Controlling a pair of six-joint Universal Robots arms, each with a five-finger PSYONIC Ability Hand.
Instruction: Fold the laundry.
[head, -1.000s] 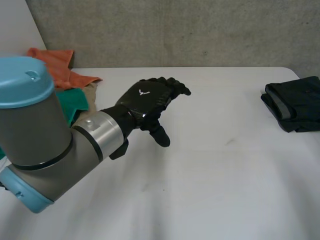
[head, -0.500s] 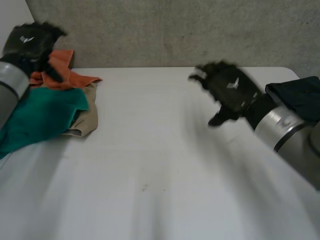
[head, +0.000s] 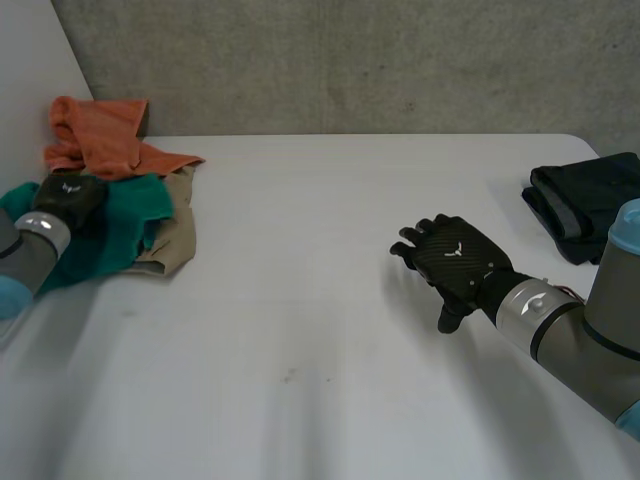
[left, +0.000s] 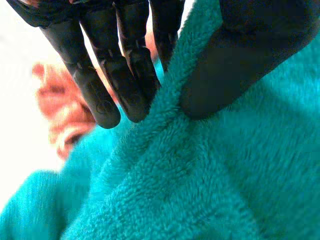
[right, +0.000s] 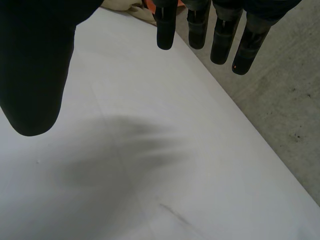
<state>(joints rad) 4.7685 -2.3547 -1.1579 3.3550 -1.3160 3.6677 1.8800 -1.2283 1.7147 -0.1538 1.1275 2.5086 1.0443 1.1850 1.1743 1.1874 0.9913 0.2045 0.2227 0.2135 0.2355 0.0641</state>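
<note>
I see a blue-green towel, an orange cloth, a tan cloth and almost black folded clothes. The table is white, the wall grey. My left hand and right hand are black.

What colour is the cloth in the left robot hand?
Teal; the cloth shows best in the left wrist view.

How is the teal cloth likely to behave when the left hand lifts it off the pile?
Probably floppy: the teal cloth bunches into a soft ridge pinched by the left hand. Its thick fleecy surface should grip rather than slip. It lies crumpled against the beige cloth, so it may drag that along.
</note>
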